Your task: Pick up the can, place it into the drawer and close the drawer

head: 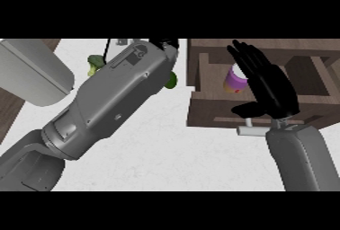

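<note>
At the right of the head view, the right hand stood over the open drawer, its black fingers straight and spread upward, the thumb jutting out to the left near the drawer's front edge. It held nothing. Its grey forearm rose from the lower edge of the view. Just left of those fingers, partly hidden behind them, the can sat inside the drawer, purple with a pale top and a small yellow mark low on its side. Whether the hand touched the can could not be told. The drawer was dark brown wood, pulled out over the white counter, and a small pale handle stuck out from its front, just beside the wrist.

Farther left, the left forearm ran diagonally across the counter toward the top of the view. Only the dark tips of the left hand showed beyond the wrist, so its state could not be told. Green vegetables peeked out on both sides of that arm. A grey rounded object lay at the upper left.
</note>
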